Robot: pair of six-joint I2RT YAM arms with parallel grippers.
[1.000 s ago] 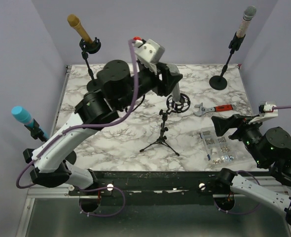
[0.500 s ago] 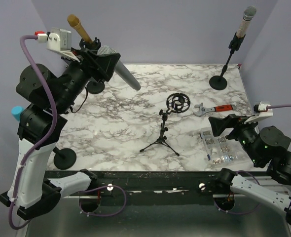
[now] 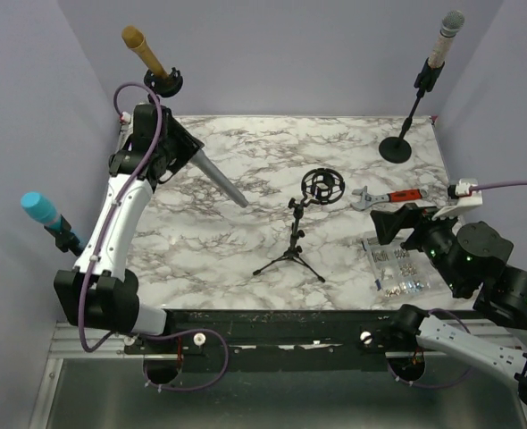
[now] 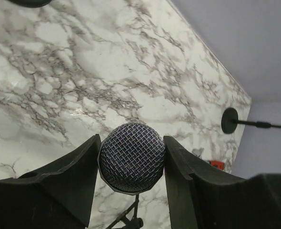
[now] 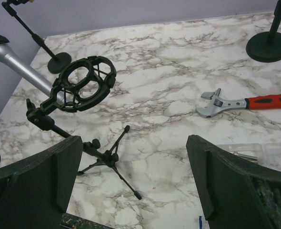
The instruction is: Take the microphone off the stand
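Robotics lab test cell: lavender walls (image 3: 290,54) enclose a marble-pattern table (image 3: 219,250); microphone stands (image 3: 164,83) at 11 and 1 o'clock.

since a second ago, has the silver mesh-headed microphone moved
Yes. The silver microphone swung left, out of the ring of the black tripod stand, toward the left edge of the marble table.

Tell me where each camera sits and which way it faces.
Top external: above and behind the robot, looking down on the table; left claw and right claw show.
Left wrist: on the left claw, looking along the gripped microphone onto the table; both fingers show.
Right wrist: on the open right claw, facing the empty stand and wrench; both fingers show.
Shared: top and right wrist both see stand, wrench, microphone.
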